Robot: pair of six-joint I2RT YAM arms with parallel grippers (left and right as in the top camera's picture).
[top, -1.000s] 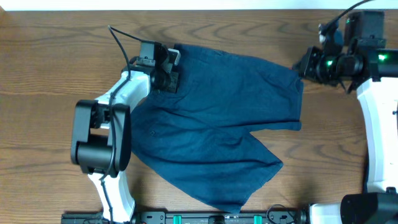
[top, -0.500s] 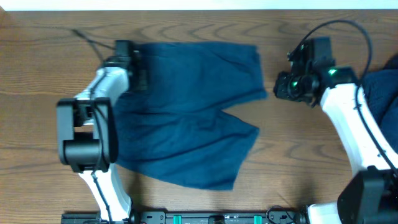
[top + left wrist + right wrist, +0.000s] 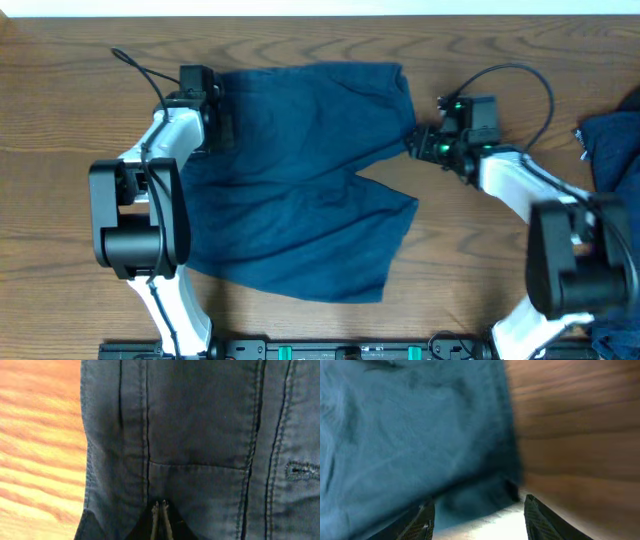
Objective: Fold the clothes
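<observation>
The shorts (image 3: 300, 180) lay spread flat on the table (image 3: 480, 260), waistband (image 3: 115, 420) toward the left arm and both legs pointing toward the right one, a layout that suits a fold across the middle. The left gripper (image 3: 160, 508) sat partway along the waistband with its fingers pressed together, and the cloth bunched round the tips suggested they were pinching it, probably to pin that edge while the cloth was drawn straight. The right gripper (image 3: 479, 510) stood at the hem of the far leg (image 3: 375, 105), fingers apart and holding nothing, with the hem's corner lying between them. A second dark garment (image 3: 612, 150) waited at the table's right edge, well apart from the shorts.
</observation>
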